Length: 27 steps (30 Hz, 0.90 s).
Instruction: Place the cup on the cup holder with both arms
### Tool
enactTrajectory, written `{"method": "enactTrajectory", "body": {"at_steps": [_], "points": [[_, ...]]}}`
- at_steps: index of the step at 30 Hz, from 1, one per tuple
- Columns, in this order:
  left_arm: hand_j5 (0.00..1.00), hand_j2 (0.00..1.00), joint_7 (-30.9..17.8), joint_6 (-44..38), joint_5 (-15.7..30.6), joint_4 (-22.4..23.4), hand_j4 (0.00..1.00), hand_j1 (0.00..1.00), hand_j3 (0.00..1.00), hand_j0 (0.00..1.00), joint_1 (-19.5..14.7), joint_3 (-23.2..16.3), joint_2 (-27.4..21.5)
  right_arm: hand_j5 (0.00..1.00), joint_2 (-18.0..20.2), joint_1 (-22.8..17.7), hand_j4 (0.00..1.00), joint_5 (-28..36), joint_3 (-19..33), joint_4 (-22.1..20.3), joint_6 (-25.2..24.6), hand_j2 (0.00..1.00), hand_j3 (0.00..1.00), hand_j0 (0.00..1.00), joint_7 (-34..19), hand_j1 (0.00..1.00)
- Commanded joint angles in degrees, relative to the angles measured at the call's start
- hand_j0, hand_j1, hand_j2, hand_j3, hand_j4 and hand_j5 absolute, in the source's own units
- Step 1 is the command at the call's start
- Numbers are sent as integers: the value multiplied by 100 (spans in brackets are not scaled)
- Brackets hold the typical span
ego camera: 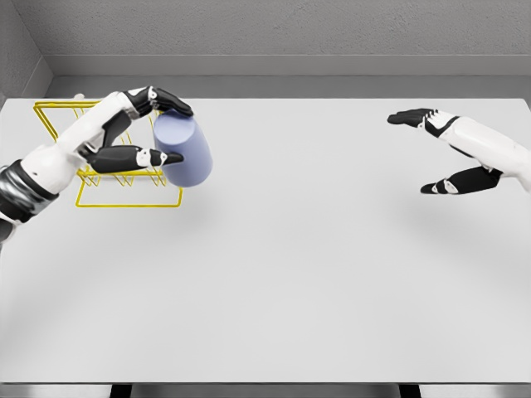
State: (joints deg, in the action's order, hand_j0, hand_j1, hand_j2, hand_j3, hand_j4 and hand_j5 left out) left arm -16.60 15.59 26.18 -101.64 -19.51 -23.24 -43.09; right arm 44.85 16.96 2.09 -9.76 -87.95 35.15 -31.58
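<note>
A: What does the left hand (137,128) hold?

B: The lavender cup (183,149), tilted, gripped between thumb below and fingers (170,102) curled over its top, just above the right end of the yellow wire holder (62,112) at the table's (290,274) far-left corner.

A: And the right hand (448,153)?

B: Well apart at the right edge, fingers spread, holding nothing, above the table.

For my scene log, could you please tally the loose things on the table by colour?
Lavender: 1, the cup, held in the left hand.
Yellow: 1, the wire cup holder, at the table's left.
Total: 2.
The right hand holds nothing.
</note>
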Motion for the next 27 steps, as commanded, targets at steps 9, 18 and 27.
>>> {"method": "enactTrajectory", "body": {"at_steps": [9,18,27], "points": [[62,62,-124,6,36,214,62,62,62,62,79,276,2,100,6,0,100,46,1,-3,-15,100,100,100,3,100],[62,62,-221,15,36,346,62,62,62,62,79,426,2,100,32,-220,100,46,317,67,-15,100,100,100,3,100],[62,62,-309,41,36,539,62,62,62,62,79,602,2,100,32,-237,100,46,361,41,-15,100,100,100,3,100]]}}
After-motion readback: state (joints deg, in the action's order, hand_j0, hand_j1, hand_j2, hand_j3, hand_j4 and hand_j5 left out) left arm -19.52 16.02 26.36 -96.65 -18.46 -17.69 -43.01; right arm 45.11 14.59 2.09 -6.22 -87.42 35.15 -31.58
